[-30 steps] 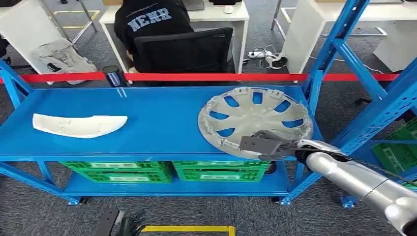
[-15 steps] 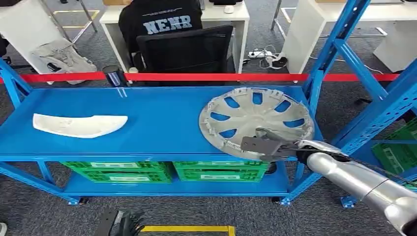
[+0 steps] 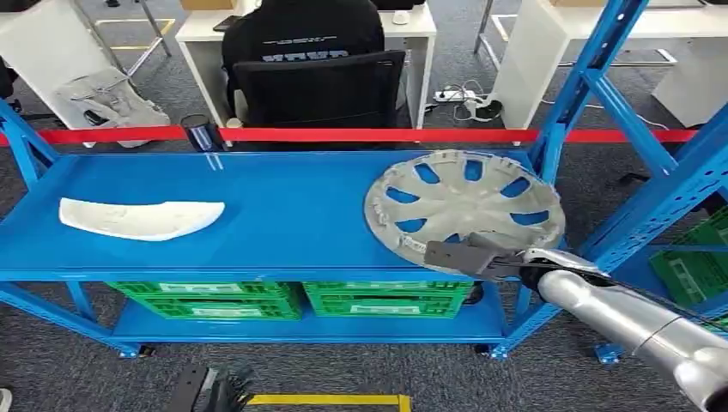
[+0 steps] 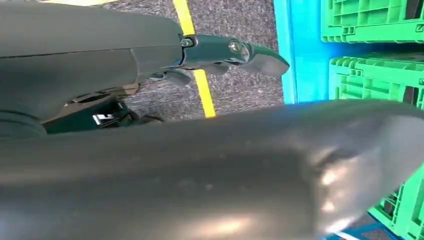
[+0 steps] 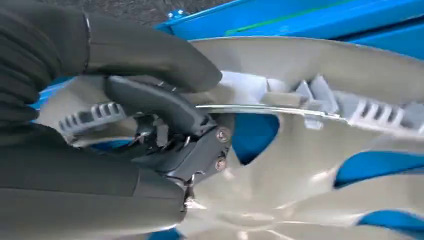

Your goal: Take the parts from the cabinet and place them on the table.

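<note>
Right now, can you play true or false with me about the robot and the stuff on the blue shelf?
1. The right hand grips the rim of the silver wheel cover. True.
2. The white curved part lies on the right end of the blue shelf. False: it lies on the left end, far from the wheel cover.
3. Green crates sit on the lower shelf. True.
4. The wheel cover is stacked on top of the white curved part. False: they lie apart.
5. A person sits in a black chair behind the red tape. True.
</note>
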`<state>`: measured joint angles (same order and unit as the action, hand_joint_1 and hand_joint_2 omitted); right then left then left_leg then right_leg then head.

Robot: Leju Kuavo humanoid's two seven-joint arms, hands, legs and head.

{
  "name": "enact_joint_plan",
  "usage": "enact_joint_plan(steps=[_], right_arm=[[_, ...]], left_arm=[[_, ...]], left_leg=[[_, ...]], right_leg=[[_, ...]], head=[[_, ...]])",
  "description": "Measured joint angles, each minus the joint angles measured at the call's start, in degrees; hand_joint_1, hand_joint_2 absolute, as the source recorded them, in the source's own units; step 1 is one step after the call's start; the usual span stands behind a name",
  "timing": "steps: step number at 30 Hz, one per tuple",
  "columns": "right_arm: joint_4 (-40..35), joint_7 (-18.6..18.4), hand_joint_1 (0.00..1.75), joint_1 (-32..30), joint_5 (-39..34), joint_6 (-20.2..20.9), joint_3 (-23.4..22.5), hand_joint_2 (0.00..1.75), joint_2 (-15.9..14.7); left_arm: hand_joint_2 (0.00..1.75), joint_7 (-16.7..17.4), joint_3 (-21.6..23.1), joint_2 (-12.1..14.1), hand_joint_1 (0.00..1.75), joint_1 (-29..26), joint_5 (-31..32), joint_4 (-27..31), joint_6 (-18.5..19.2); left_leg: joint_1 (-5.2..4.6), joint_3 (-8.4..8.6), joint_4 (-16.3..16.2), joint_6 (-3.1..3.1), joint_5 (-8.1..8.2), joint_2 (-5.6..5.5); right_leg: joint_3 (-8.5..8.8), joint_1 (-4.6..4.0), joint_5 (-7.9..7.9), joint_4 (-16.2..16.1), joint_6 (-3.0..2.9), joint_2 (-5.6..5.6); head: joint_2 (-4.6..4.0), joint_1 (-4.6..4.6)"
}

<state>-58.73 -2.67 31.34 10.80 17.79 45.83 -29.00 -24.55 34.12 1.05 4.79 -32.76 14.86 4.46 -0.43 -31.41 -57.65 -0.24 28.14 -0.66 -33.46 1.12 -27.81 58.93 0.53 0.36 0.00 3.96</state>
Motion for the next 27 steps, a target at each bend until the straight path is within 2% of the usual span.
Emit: enact_joint_plan(steps=[14, 22, 27], right_arm=[[0.00, 1.09, 1.75, -0.58, 0.13, -0.72, -0.28, 1.75, -0.07], [-0.68, 1.92, 1.75, -1.91, 0.65, -1.47, -1.97, 1.75, -0.17], [-1.35, 4.85, 1.75, -2.07, 0.26, 0.13, -2.86, 1.75, -0.28]], left_arm=[[0.00, -0.04, 0.00, 0.24, 0.00, 0.02, -0.13, 0.02, -0.04], [0.00, -0.07, 0.66, 0.26, 0.00, 0.02, -0.11, 0.04, 0.00], [0.00, -0.30, 0.98, 0.26, 0.00, 0.04, -0.11, 0.02, 0.20]], left_leg=[[-0.05, -0.02, -0.02, 0.08, 0.05, -0.03], [-0.07, -0.05, -0.02, 0.09, 0.06, -0.08], [-0.07, -0.09, -0.02, 0.10, 0.07, -0.08]], right_leg=[[-0.01, 0.03, -0.08, -0.03, 0.12, -0.01], [0.00, 0.05, -0.08, -0.05, 0.13, -0.05], [-0.01, 0.05, -0.08, -0.06, 0.13, -0.06]], head=[[0.00, 0.00], [0.00, 0.00], [0.02, 0.00]])
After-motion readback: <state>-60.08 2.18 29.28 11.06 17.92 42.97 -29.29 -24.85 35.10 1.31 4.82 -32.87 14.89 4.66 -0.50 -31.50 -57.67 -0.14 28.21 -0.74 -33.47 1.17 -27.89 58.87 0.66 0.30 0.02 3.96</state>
